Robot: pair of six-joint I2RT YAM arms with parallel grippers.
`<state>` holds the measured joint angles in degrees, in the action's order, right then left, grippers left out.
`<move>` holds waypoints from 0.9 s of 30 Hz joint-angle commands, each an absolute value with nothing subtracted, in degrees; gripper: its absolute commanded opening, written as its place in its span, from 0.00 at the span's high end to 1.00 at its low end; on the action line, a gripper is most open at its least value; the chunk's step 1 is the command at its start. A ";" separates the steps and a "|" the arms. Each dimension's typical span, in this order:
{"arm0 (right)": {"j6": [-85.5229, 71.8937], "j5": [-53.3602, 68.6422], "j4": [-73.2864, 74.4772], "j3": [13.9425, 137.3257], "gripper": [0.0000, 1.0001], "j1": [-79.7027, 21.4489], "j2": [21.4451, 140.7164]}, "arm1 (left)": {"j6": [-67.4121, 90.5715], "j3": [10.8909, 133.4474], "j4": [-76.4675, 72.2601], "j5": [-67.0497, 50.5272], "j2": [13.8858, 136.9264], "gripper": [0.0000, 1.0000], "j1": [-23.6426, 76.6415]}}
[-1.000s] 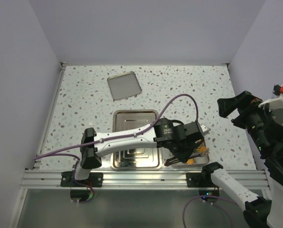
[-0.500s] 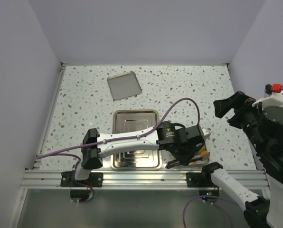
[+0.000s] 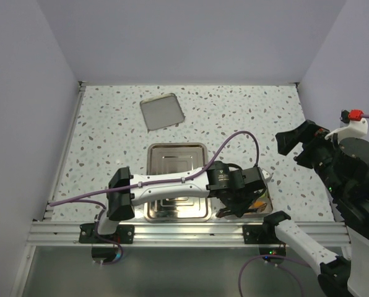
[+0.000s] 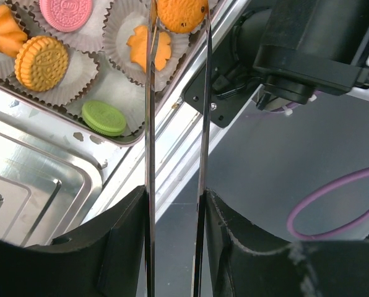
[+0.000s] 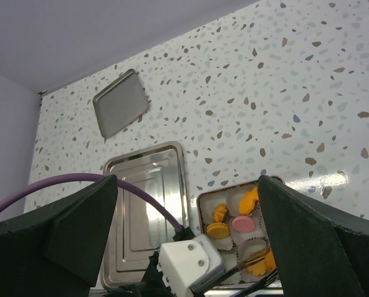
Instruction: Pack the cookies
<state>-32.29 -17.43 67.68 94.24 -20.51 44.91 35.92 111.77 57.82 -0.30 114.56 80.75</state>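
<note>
The square tin [image 4: 129, 139] holds the cookies in white liners: a pink one [image 4: 65, 11], an orange sandwich one [image 4: 41, 62], a green one [image 4: 104, 117] and an orange flower one [image 4: 148, 48]. My left gripper [image 4: 175, 192] is shut on thin metal tongs [image 4: 148, 124]. The tong tips flank another orange cookie [image 4: 178, 12] over the tin's corner liner. From above, the left gripper [image 3: 240, 198] covers most of the tin [image 3: 266, 199]. My right gripper [image 3: 302, 142] hangs open and empty, high at the right, with the tin [image 5: 200, 210] below it.
A silver tray [image 3: 172, 154] lies left of the tin, partly under the left arm. The grey tin lid [image 3: 162, 111] rests farther back on the speckled table. A purple cable [image 3: 240, 133] arcs over the left wrist. The aluminium rail [image 3: 191, 232] borders the near edge.
The left arm has slid slightly toward the near edge with the tongs. The right arm has shifted a little left.
</note>
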 commanded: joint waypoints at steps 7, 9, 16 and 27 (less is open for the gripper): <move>-32.08 -16.70 66.53 93.43 0.01 -20.74 44.82 | 36.04 111.27 54.58 1.14 113.99 0.55 81.03; -32.08 -16.79 66.62 93.51 0.01 -20.74 44.74 | 35.95 111.62 54.32 1.23 114.26 0.55 81.03; -31.99 -16.70 66.53 93.08 0.01 -20.74 44.65 | 35.51 114.69 54.75 1.32 115.58 0.54 80.95; -31.91 -16.35 66.18 92.20 0.01 -20.74 44.65 | 35.60 115.05 55.20 2.46 115.93 0.50 80.95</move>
<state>-32.29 -16.86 67.64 92.31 -20.58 44.88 35.90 112.40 56.64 1.19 116.27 80.75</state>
